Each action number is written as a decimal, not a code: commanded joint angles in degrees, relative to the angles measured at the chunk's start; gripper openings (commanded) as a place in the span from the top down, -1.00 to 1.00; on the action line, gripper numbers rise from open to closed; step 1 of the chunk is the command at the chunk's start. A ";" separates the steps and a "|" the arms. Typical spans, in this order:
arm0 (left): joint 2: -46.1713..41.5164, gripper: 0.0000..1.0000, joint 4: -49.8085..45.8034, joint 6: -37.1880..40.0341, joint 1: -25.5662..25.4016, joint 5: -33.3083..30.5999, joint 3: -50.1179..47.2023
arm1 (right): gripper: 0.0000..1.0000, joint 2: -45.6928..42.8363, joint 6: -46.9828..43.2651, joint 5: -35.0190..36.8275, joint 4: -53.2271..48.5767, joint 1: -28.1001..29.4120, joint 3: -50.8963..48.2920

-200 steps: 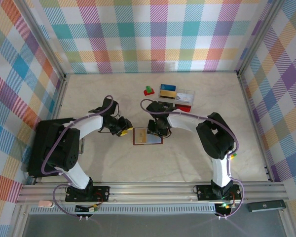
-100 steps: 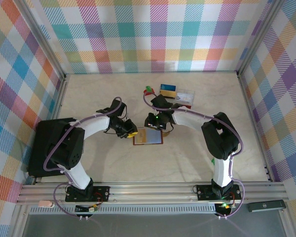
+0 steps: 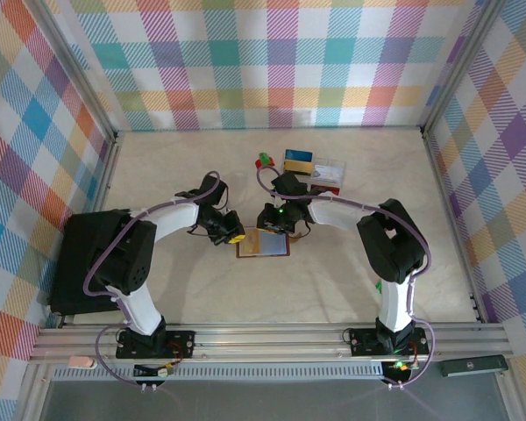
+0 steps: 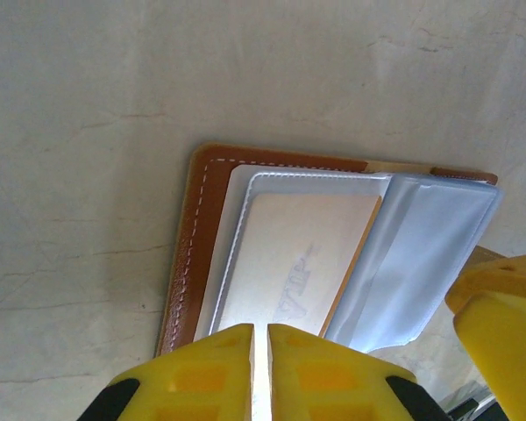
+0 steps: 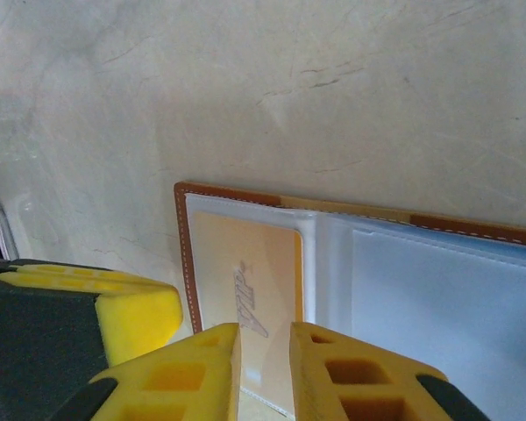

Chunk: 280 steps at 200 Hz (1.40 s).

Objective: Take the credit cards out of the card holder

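While the stitched card holder [image 4: 186, 246] bares a flat credit card [image 4: 302, 263], left gripper [image 4: 259, 351] is closed, right gripper [image 5: 265, 346] ajar.

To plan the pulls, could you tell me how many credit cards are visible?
1: a yellow card in the clear sleeve of the open card holder; more may hide behind it.

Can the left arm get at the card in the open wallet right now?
Probably yes. The left gripper hovers at the edge of the card holder, and the credit card lies right ahead with nothing over it but its clear sleeve.
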 commanded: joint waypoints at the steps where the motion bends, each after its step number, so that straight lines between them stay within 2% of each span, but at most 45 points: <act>1: 1.83 0.76 -0.89 -0.10 -0.79 0.30 0.97 | 0.57 -0.46 -1.04 -1.66 1.31 -0.27 -1.03; 102: 4.19 0.82 -0.18 0.07 -0.79 -4.35 -2.47 | 0.62 0.76 -1.49 -4.52 2.65 -0.27 -1.99; 280: 5.36 0.92 -1.19 0.19 -0.70 -6.57 -2.73 | 0.73 4.28 -2.51 -9.36 3.59 -0.25 -3.07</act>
